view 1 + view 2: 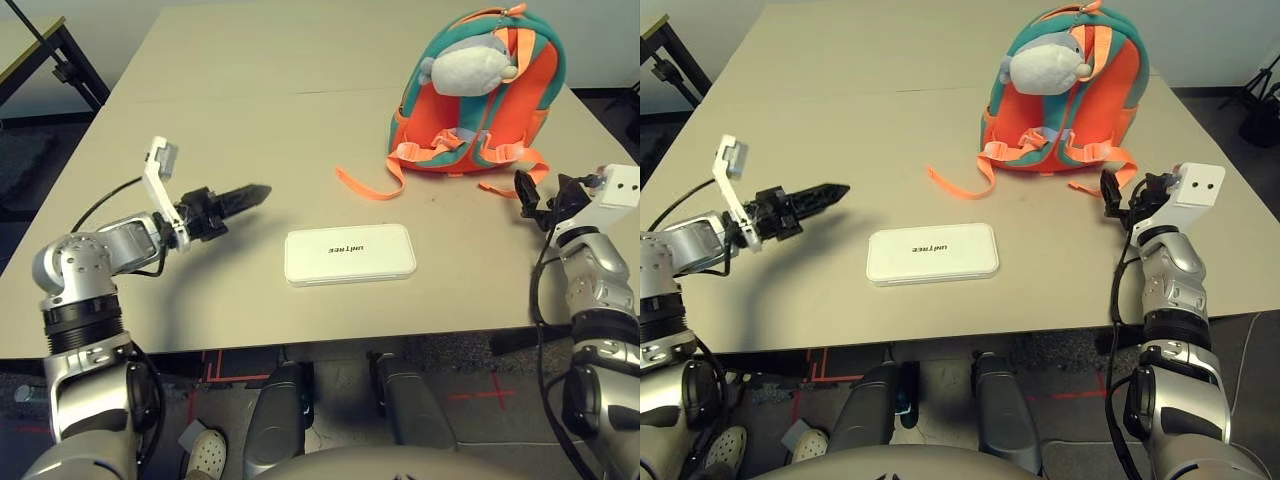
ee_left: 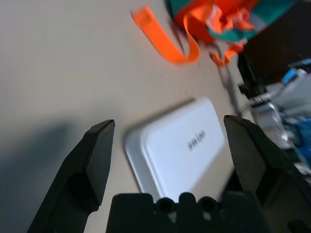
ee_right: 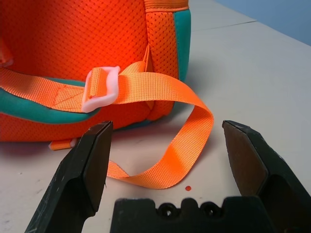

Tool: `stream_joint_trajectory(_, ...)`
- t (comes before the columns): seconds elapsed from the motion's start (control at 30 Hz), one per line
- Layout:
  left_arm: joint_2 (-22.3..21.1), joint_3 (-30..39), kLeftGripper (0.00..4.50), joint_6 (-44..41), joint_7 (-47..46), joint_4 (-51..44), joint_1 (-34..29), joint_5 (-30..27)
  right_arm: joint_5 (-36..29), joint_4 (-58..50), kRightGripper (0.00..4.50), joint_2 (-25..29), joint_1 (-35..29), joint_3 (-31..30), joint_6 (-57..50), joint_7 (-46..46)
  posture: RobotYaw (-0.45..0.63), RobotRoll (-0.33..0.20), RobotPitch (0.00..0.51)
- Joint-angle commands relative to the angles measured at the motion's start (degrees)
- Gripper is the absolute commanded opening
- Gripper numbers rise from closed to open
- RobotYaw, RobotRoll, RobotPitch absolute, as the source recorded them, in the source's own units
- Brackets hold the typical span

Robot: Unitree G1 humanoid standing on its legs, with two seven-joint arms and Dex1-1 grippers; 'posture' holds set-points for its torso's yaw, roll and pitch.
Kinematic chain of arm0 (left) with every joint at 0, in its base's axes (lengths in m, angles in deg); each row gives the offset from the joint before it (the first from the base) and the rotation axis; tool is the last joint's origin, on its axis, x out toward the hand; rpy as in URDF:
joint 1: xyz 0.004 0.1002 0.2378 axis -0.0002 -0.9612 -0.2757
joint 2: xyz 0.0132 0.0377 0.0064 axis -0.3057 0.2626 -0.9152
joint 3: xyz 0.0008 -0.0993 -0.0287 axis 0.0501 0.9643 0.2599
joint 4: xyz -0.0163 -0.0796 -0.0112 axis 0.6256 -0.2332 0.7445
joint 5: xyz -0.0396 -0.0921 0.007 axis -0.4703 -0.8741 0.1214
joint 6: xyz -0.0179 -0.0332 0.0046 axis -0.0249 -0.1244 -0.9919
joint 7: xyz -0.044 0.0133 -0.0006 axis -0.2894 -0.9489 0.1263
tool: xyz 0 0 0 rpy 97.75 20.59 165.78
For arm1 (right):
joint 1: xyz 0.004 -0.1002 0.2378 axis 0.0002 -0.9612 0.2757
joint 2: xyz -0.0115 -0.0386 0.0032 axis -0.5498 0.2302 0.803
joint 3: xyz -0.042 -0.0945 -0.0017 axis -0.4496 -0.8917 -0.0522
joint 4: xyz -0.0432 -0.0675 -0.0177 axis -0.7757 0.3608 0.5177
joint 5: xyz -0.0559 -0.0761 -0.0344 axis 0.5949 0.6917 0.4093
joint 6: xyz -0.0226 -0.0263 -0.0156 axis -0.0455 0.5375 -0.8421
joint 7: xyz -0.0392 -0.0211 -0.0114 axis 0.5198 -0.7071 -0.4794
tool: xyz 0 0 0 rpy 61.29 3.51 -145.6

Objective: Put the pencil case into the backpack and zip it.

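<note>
The case [image 1: 350, 254] is lying flat on the surface [image 1: 250, 110], just ahead of the left end effector [image 1: 240, 200], long axis running crosswise. That arm is nearer, reaching level, fingers released. The right end effector [image 3: 167, 160] is hanging released beside the backpack [image 1: 480, 90].

The pencil case [image 1: 350, 254] lies flat near the desk's [image 1: 250, 90] front edge. The backpack [image 1: 480, 95] rests farther back to the right, its straps [image 1: 365, 183] trailing forward, a plush toy [image 1: 470, 68] on top.
</note>
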Motion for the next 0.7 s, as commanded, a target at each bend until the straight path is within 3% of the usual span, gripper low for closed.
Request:
stream_joint_trajectory(0.03, -0.9, 0.0, 4.50, -5.4, 1.7, 1.9, -0.7, -0.9, 1.0, -1.4, 4.46, 0.5, -1.7, -0.7, -0.1, -0.3, -0.14, 0.000, 0.152)
stream_joint_trajectory(0.3, 0.6, -0.9, 4.50, -7.4, 2.5, 2.6, -2.1, 0.5, 3.8, -13.4, 4.46, 5.1, -8.9, -7.1, -8.2, -7.1, -0.13, 0.000, 0.151)
stream_joint_trajectory(0.47, 1.0, -1.7, 4.50, -7.4, 3.1, 3.3, -2.5, 0.8, 5.9, -28.1, 4.46, 12.9, -15.3, -13.1, -14.6, -16.0, -0.13, 0.000, 0.151)
stream_joint_trajectory(0.57, 1.1, -2.3, 4.50, -7.4, 3.4, 3.8, -2.4, 1.0, 6.1, -32.1, 3.55, 14.8, -16.2, -14.2, -16.8, -17.9, -0.15, 0.000, 0.153)
stream_joint_trajectory(0.7, 0.4, -4.1, 4.50, -7.4, 3.4, 4.1, -2.5, 1.8, 6.0, -34.5, 1.96, 15.1, -16.4, -15.1, -18.7, -19.3, -0.16, 0.000, 0.154)
